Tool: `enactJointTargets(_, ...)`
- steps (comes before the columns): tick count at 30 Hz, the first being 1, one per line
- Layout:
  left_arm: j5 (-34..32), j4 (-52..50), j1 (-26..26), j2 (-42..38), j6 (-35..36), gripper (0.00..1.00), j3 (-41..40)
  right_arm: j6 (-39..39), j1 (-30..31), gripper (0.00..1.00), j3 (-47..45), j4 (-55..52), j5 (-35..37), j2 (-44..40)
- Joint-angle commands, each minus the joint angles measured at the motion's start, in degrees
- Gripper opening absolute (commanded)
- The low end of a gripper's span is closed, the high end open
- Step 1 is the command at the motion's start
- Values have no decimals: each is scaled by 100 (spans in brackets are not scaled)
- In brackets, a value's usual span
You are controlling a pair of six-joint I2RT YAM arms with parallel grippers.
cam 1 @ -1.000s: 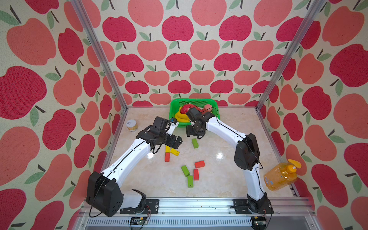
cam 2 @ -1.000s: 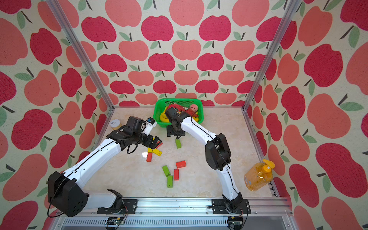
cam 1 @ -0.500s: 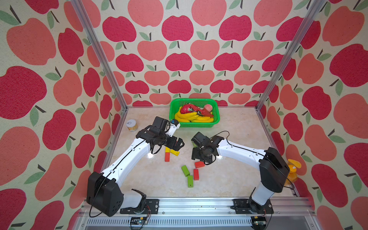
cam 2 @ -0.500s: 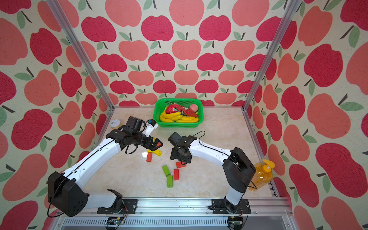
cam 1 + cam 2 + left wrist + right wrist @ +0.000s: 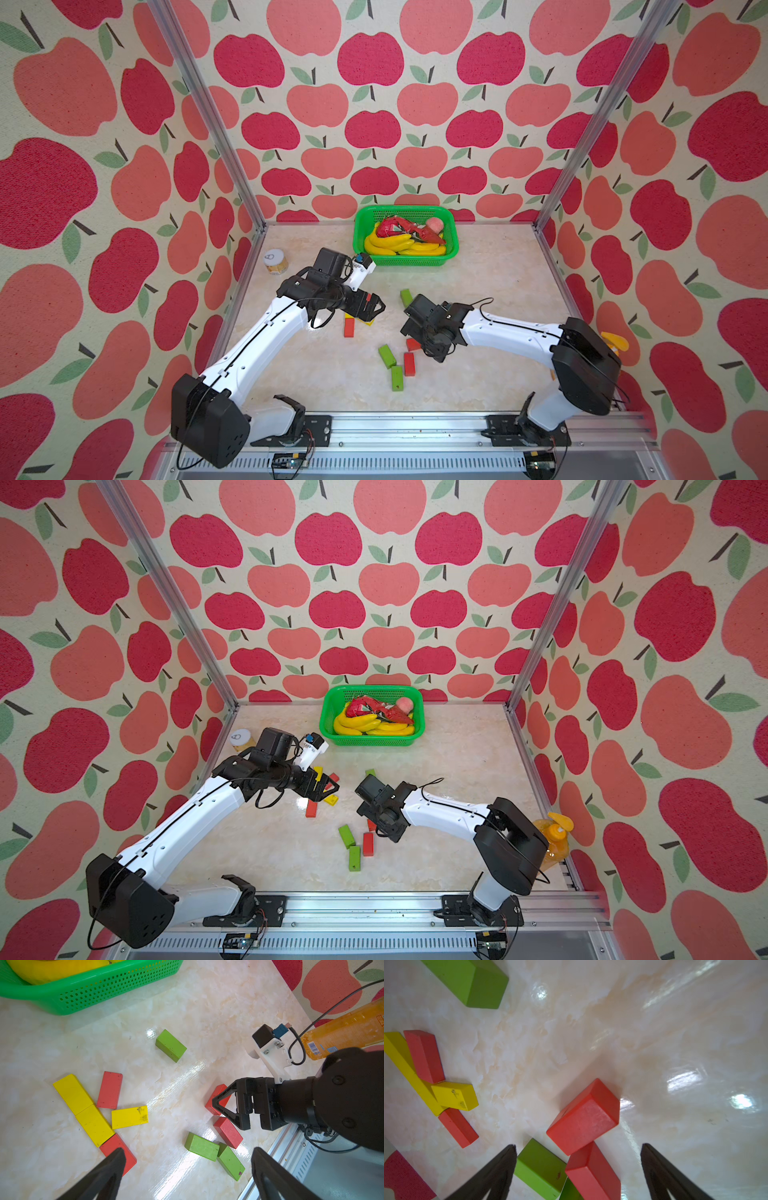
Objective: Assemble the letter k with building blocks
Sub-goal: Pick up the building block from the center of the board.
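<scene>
Lying on the bench [image 5: 498,266]: ten blocks, all mid-bench, nearer than the basket [image 5: 405,261].
Left group: a yellow pair [image 5: 83,1108] end to end, an end red [image 5: 111,1142] at its near end, and a slanted red [image 5: 109,1089] and a slanted yellow [image 5: 129,1116] beside it.
Right group: two reds [image 5: 228,1132] and two greens [image 5: 202,1146], huddled together.
Lone green [image 5: 406,297]: farther off, toward the basket.
Left fingers [image 5: 116,1159]: spread wide, empty, above the left group.
Right fingers [image 5: 503,1163]: spread wide, gripping nothing. The far red [image 5: 583,1118] lies untouched just ahead of the gap between them.
Left wrist view: shows every block.
Top views: the left arm hides much of the left group, and the right wrist covers most of the far red [image 5: 412,344].
Right wrist view: the nearest red and green are cut off at the frame edge.
Bottle [image 5: 342,1028]: plain in the left wrist view, partly behind the right arm in both top views.
</scene>
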Motion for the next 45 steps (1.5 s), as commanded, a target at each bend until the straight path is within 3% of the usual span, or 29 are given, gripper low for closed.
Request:
enactJointTargets(1,14,-42,-16,-15,26,98,-96,553,-71,95,-70,177,153,-117)
enactJointTargets(15,-20,-13,-2,65,49,98,-94,551,-298,82,4,226,-321,451)
enactJointTargets(17,-27,-24,-5,71,57,98,-98,550,-327,73,-90,329,-372,451)
enactJointTargets(22,-69,-20,-10,66,67,98,-86,399,-464,37,-233,459,-463,407)
enactJointTargets(26,-163,-46,11,41,96,98,-71,51,-614,23,-239,366,-485,359)
enactJointTargets(29,-243,-55,55,-13,122,98,-74,-634,-865,22,-198,402,-489,301)
enactJointTargets(31,-306,-55,98,-22,128,98,-90,-1617,-1147,22,-23,481,-563,302)
enactJointTargets(34,-386,-64,152,-5,149,98,-85,-3327,-1488,22,832,-160,-674,611)
enactJointTargets(39,-471,-93,279,90,183,98,-71,-5487,-1651,21,2315,-1107,-1014,1501)
enactJointTargets(45,-573,-93,571,160,202,98,-64,-6419,-1678,19,2987,-1511,-1328,2143)
